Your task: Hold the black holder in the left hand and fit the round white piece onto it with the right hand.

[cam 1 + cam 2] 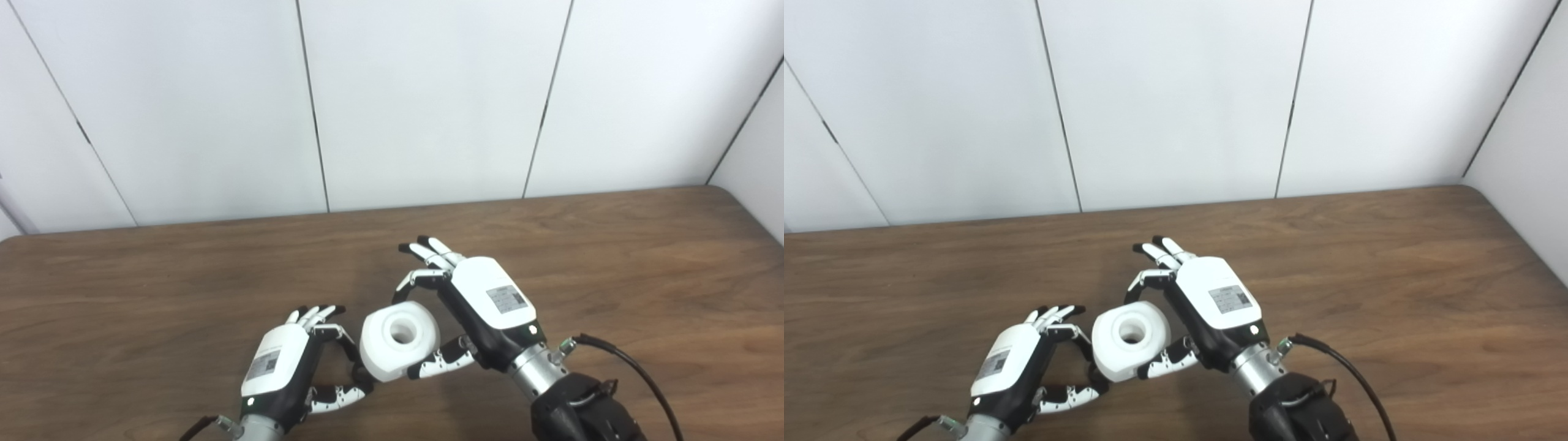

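The left hand (278, 370) sat at the lower left of centre, its arm rising from the bottom edge, white back turned up and toward the camera. Its fingers (315, 315) reached up and to the right, and its thumb (337, 395) lay below them, pointing right, so the two formed a curled, half-closed ring. Something dark showed inside that ring beside the white piece, but whether it was the black holder or part of the hand could not be told, nor whether the hand gripped anything.

Just right of it, at lower centre, the round white piece (399, 340) was held above the wooden table (643, 275), touching or nearly touching the left thumb's tip. It was a short thick cylinder with a round hole (402, 332) in its face; that face pointed up and toward the camera, so its axis ran tilted rather than upright.

The right hand (484, 306) came in from the lower right, wrist low, back up, slanting toward upper left. Its bent finger pressed the piece's upper edge and its thumb (442, 361) its lower right edge, pinching it; the other fingers (429, 248) stretched out beyond. A black cable (637, 367) looped from the right wrist. White wall panels (429, 92) filled the upper frame.
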Robot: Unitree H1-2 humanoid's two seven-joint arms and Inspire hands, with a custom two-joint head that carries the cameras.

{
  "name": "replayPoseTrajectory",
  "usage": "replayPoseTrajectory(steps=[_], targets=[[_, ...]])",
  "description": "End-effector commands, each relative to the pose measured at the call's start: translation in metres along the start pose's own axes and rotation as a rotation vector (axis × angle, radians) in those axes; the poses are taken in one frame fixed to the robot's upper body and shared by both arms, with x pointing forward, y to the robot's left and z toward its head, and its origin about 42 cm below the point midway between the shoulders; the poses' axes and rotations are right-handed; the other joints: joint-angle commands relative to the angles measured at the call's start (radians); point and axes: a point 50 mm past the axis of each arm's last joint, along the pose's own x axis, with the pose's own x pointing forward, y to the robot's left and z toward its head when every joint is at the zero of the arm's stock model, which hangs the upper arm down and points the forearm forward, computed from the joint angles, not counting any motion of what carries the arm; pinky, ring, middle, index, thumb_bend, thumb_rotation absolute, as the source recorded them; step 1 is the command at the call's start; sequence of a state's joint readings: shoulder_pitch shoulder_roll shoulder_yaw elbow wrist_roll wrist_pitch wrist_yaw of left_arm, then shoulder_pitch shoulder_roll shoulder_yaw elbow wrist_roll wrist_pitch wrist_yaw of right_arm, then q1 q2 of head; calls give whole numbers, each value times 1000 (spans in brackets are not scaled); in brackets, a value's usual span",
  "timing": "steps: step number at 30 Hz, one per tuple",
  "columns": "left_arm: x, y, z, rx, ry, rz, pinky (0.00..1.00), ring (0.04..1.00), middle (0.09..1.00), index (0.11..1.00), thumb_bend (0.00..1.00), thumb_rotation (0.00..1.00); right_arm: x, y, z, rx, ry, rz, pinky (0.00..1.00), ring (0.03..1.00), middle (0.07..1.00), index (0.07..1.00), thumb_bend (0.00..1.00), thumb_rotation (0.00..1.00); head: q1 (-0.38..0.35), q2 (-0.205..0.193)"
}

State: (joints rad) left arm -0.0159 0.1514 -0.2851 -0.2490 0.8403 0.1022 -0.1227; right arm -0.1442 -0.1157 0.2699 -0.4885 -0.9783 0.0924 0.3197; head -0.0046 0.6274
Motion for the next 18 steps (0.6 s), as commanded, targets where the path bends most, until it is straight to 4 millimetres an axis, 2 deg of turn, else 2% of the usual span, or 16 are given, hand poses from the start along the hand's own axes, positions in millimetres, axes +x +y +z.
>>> replayPoseTrajectory(steps=[1,7,18], targets=[[7,8,6,18,-31,52,1000,933,896,480,516,48,6,-17,9,-13,-44,-73,901,967,917,480,511,138,1,2],[6,7,8,20,-33,54,1000,931,896,480,516,48,5,-16,7,-13,-44,-73,840,950,906,479,511,140,15,11],[8,4,11,8,-34,70,1000,927,888,480,516,48,4,-3,2,-4,-26,-19,824,956,907,479,511,141,38,12]])
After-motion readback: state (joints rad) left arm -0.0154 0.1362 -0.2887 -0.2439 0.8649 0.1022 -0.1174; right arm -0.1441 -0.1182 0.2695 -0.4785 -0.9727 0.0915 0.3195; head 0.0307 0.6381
